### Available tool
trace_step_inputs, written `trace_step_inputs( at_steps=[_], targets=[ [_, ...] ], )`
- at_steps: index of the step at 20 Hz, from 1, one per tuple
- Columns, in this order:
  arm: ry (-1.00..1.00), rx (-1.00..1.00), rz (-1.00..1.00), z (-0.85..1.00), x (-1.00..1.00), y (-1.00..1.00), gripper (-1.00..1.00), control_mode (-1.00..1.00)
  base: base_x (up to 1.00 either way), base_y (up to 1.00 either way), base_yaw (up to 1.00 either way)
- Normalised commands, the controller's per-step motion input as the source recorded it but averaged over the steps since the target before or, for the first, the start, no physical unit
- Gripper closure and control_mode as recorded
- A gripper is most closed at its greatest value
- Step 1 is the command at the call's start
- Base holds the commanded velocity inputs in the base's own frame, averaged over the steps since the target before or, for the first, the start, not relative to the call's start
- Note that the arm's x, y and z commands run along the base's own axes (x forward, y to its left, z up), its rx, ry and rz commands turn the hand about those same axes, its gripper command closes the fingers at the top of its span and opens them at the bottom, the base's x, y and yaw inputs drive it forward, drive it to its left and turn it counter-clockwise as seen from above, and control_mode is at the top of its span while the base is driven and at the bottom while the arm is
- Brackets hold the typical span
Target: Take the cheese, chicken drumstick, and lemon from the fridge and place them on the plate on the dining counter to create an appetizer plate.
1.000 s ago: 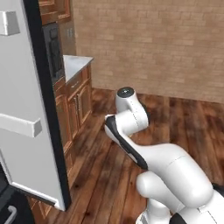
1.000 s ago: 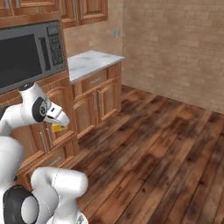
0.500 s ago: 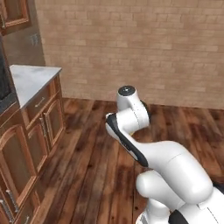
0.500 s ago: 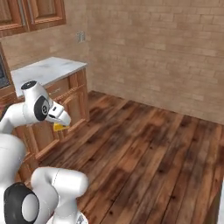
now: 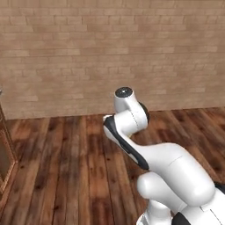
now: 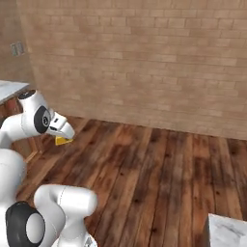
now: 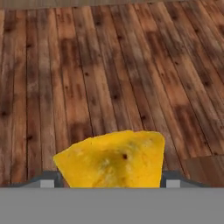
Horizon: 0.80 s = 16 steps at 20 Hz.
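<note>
Tool (image 7: 109, 186) first: its two fingers stand wide, one at either side of the cheese (image 7: 111, 159), and I judge they are clamped on that yellow-orange wedge, since it sits between them above bare floor with nothing under it. On my right base feed the same wedge (image 6: 62, 140) peeks out under the white hand, at about 4 o'clock from the wrist joint. Beyond it I see wooden floorboards (image 7: 109, 65) running toward 12 o'clock, and a brick wall (image 5: 110, 52) across the far side. A corner of marble tabletop (image 6: 229, 234) sits at 5 o'clock in the right base feed. As I read it, the cheese is out of the fridge and in transit; setting it on the plate is left, and so are the drumstick and lemon.
</note>
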Motion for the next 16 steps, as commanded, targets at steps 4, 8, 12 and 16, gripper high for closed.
trace_step_inputs(
  at_steps=[4,8,12,16],
  targets=[
    [0.00,0.00,0.00,0.00,0.00,0.00,1.00,1.00,0.61,-0.16,-0.63],
    [0.00,0.00,0.00,0.00,0.00,0.00,1.00,1.00,0.55,-0.08,-0.66],
    [0.00,0.00,0.00,0.00,0.00,0.00,1.00,1.00,0.63,0.01,-0.67],
    [0.00,0.00,0.00,0.00,0.00,0.00,1.00,1.00,0.82,0.19,-0.63]
  ],
)
